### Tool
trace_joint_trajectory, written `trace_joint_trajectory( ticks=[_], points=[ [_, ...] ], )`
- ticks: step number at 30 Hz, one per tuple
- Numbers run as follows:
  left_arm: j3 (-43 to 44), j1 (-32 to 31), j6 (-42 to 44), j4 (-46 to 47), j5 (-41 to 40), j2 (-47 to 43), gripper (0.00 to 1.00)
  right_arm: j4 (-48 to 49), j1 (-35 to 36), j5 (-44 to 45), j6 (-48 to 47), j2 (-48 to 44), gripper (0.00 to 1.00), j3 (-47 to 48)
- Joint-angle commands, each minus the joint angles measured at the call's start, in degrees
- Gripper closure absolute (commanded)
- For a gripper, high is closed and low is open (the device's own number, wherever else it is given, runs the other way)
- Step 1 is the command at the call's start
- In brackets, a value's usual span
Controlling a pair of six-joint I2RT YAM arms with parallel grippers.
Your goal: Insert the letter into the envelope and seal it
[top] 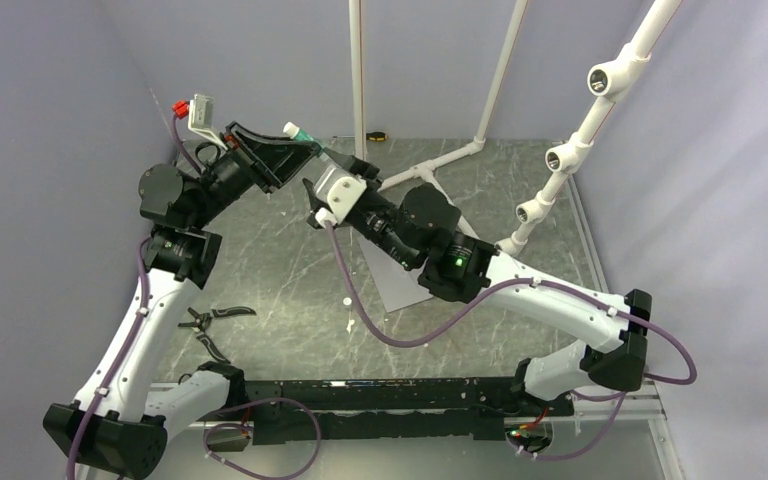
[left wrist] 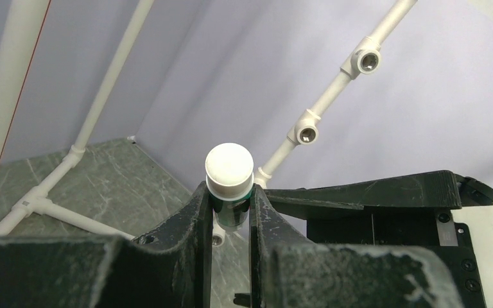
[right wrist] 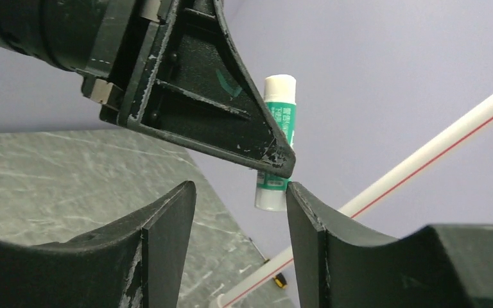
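The table is a grey-green marbled slab, boxed in by plain lilac walls, with a frame of white pipes along the back and right.

The envelope is light grey and lies flat around mid-table. It's mostly hidden under the right arm, so only its near corner and an edge show. No telling from here whether the letter is inside.

Both arms are lifted well off the table and meet up high near the back left. The left arm bends up and over, wrist tipped so its camera looks at the wall. The right arm stretches across from its side, pointing at the left one.

The left gripper is clamped around a glue stick, which is green-labelled with a white cap and sticks out past the fingers. The right gripper has its jaws apart and grips nothing. The stick's bottom end sits just beside its right finger.

A black-handled tool lies on the table near the left arm.
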Motion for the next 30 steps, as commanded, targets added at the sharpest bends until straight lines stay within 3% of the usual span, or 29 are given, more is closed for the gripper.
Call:
trace_joint_trajectory(
  ticks=[1, 6, 14, 17, 21, 24, 27, 30],
  points=[
    [0.56, -0.22, 0.21, 1.86, -0.31, -1.16, 0.98, 2.63, 0.73, 6.97, -5.03, 0.74, 0.44, 3.43],
    [0.6, -0.23, 0.33, 1.96, 0.17, -1.24, 0.98, 2.33, 0.73, 7.68, -5.19, 2.06, 0.57, 4.66],
    [1.09, -0.22, 1.65, 1.52, 1.03, -1.72, 0.98, -0.62, -0.47, 6.73, -1.15, 1.93, 1.0, 6.6],
    [1.33, -0.2, 2.89, 1.56, 2.43, -1.77, 0.98, -5.73, -3.92, -1.18, 7.33, 0.02, 1.0, 7.78],
    [1.87, -0.22, 6.4, 2.51, 6.87, -2.05, 0.98, -9.96, -13.47, -23.71, 22.81, -3.23, 1.0, 7.55],
    [1.85, -0.22, 8.49, 3.24, 9.55, -2.55, 0.97, -8.9, -19.11, -34.38, 30.83, -4.46, 1.0, 6.0],
    [2.3, -0.2, 9.23, 3.21, 11.19, -2.56, 0.98, -8.35, -21.29, -40.49, 35.51, -4.66, 1.0, 5.54],
    [2.69, -0.22, 8.81, 2.58, 10.94, -2.39, 0.98, -8.62, -21.35, -39.03, 35.86, -4.72, 0.97, 4.92]
  ],
)
